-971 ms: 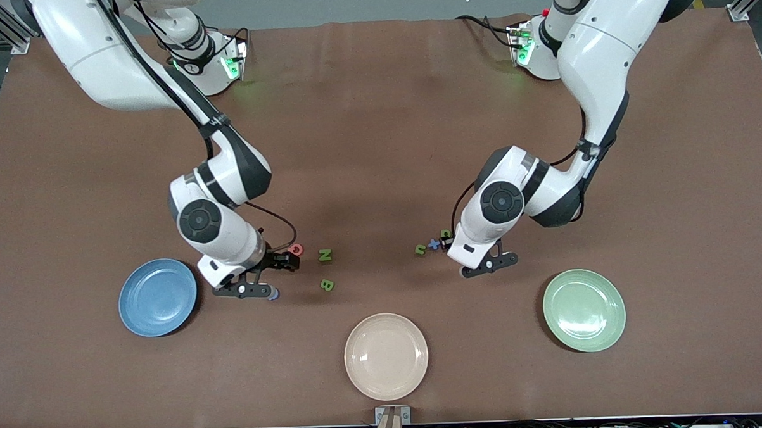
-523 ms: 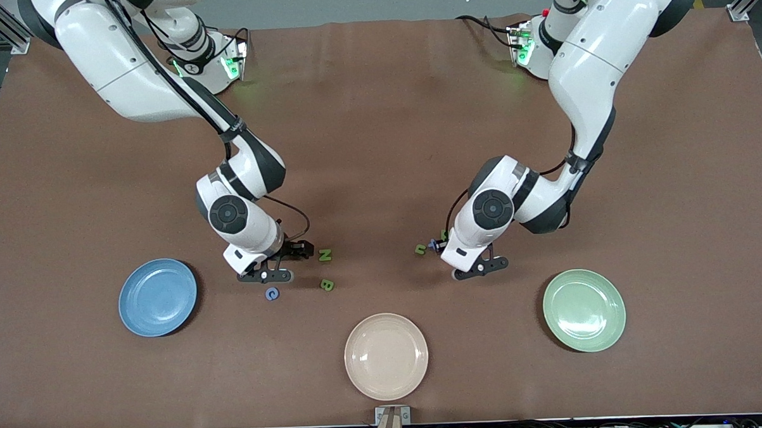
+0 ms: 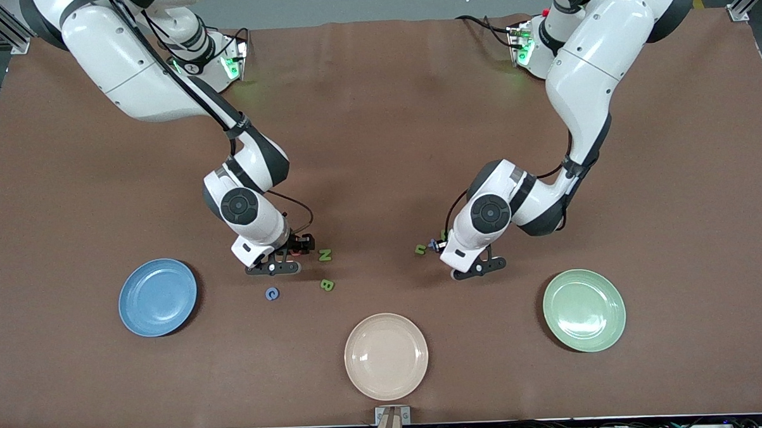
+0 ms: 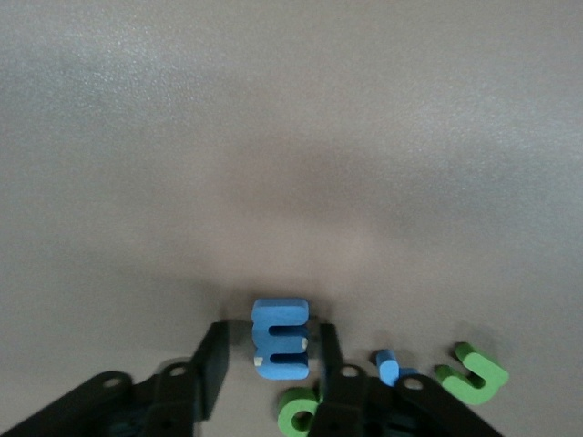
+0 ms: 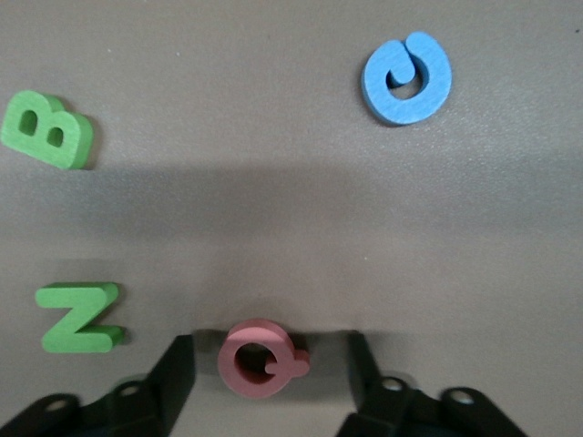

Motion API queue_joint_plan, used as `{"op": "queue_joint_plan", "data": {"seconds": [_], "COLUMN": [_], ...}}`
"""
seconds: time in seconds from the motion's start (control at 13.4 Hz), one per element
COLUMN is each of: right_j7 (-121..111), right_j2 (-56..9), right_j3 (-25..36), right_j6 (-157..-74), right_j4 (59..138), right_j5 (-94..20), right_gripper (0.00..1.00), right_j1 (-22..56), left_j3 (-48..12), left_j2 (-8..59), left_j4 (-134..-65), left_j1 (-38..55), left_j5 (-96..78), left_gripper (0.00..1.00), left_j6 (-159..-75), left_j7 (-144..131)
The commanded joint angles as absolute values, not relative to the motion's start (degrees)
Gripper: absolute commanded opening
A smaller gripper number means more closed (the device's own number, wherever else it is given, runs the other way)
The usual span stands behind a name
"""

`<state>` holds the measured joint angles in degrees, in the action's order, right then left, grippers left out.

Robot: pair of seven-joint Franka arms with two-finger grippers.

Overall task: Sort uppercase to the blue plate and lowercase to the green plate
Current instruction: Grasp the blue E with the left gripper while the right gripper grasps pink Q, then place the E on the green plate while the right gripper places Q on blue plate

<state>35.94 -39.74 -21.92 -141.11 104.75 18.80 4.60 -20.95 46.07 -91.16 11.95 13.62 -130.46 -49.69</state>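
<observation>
In the right wrist view the pink-red Q (image 5: 260, 358) lies on the table between the fingers of my open right gripper (image 5: 270, 350), with a gap on each side. Green N (image 5: 77, 317), green B (image 5: 46, 130) and blue C (image 5: 406, 80) lie close by. In the left wrist view the blue m (image 4: 280, 340) lies between the fingers of my open left gripper (image 4: 272, 337). Green p (image 4: 299, 414), blue t (image 4: 392, 369) and green n (image 4: 474, 373) lie beside it. The blue plate (image 3: 157, 298) and the green plate (image 3: 584, 309) hold nothing.
A cream plate (image 3: 386, 356) sits nearest the front camera, between the two coloured plates. In the front view N (image 3: 325, 255), B (image 3: 327, 284) and C (image 3: 271, 294) lie by the right gripper (image 3: 300, 247), and n (image 3: 421, 249) by the left gripper (image 3: 441, 242).
My right gripper moved from over the C toward the N and now straddles the Q; the C is uncovered. My left gripper came down over the lowercase cluster.
</observation>
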Motion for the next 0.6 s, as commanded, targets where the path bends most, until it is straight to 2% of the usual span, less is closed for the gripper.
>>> {"op": "queue_joint_plan", "data": {"seconds": [0.0, 0.07, 0.22, 0.52], "right_j7": [37.8, 37.8, 38.1, 37.8], "right_j2": [-39.5, -39.5, -39.5, -39.2], "right_j3": [-22.3, -22.3, -22.3, -22.4], "right_j6": [-142.1, -142.1, -142.0, -141.2], "right_j4": [105.7, 105.7, 105.7, 105.1], "right_j5": [20.6, 20.6, 20.7, 20.7], "right_gripper": [0.55, 0.47, 0.29, 0.03], "right_j1": [4.3, 4.3, 4.3, 4.0], "left_j3": [-20.1, -19.6, -19.3, -19.2], "left_j2": [46.7, 46.8, 45.8, 39.2], "left_j4": [-90.1, -90.1, -90.0, -90.1], "left_j1": [12.5, 12.6, 11.4, 5.7], "left_j5": [14.9, 14.9, 14.9, 15.5], "left_gripper": [0.18, 0.16, 0.02, 0.02], "left_j6": [-130.6, -130.6, -130.1, -126.5], "left_j7": [-50.5, -50.5, -50.4, -44.7]}}
